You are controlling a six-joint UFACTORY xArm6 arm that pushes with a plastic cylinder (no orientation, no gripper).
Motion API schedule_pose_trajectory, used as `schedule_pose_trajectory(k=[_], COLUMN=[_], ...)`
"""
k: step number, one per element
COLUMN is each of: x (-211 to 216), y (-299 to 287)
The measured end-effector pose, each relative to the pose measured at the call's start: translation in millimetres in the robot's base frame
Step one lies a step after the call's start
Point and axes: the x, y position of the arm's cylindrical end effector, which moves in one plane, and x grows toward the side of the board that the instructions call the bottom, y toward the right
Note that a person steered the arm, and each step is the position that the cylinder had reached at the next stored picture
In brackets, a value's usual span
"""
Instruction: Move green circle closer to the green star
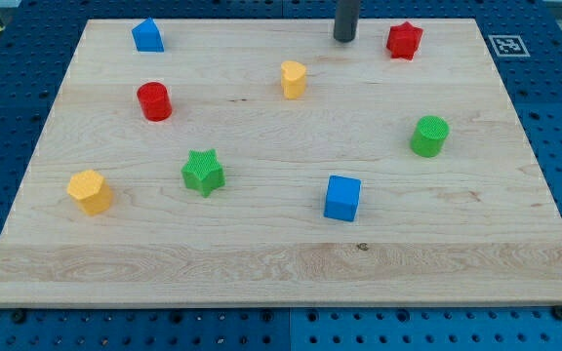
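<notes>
So the wooden counter (261,244) took up most of the shot, sitting on a blue pegboard (8,88). My rod came straight down from the view's top, my tip (344,38) parked near the far edge, just left of the red star (404,40). No claw on this rig, so nothing to say there. The green circle (429,136) sat at the view's right, well apart from the green star (203,172) at centre-left, with a blue cube (341,198) between them, lower down.

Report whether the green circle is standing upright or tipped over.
Upright: the green circle stands on its flat base, round top face up, apart from my tip.
</notes>
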Motion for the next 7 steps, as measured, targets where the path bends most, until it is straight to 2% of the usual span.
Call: schedule_pose_trajectory(k=[2, 3, 5, 6, 7], x=[64, 103, 158, 204, 227], y=[6, 29, 134, 158, 129])
